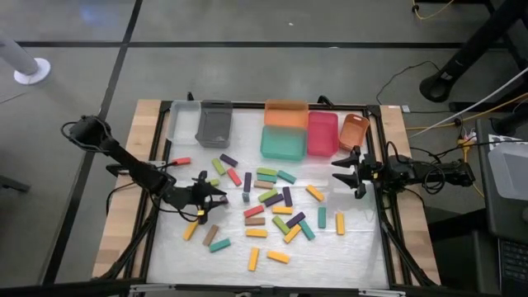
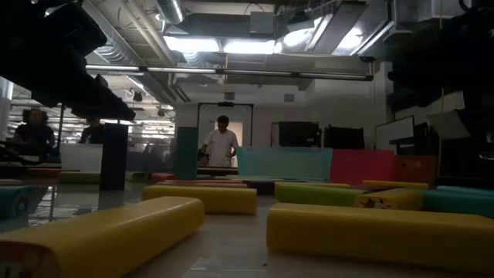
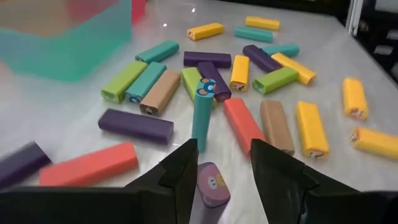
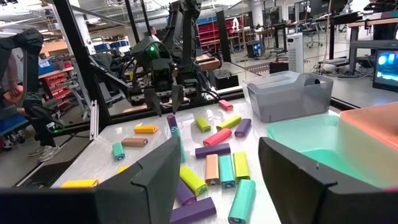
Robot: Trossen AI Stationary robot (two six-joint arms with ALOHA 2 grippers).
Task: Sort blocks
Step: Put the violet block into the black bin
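Several blocks (image 1: 272, 206) in yellow, red, green, teal, purple and brown lie scattered on the white table top. My left gripper (image 1: 221, 195) is open at the table's left, pointing toward the pile. A purple block (image 3: 211, 186) stands on end just ahead of its fingertips, in the gap between them, narrower than that gap. Beyond it a teal block (image 3: 202, 115) stands upright too. My right gripper (image 1: 345, 171) waits open at the table's right edge, level, with nothing between its fingers; in its wrist view the left gripper (image 4: 164, 102) hangs above the purple block (image 4: 171, 122).
Along the far edge stand bins: a clear one (image 1: 183, 120), a grey one (image 1: 214, 124), an orange one (image 1: 286, 113), a teal one (image 1: 283, 143), a red one (image 1: 322, 134) and a small orange one (image 1: 353, 132). A person (image 2: 222, 143) stands in the room beyond.
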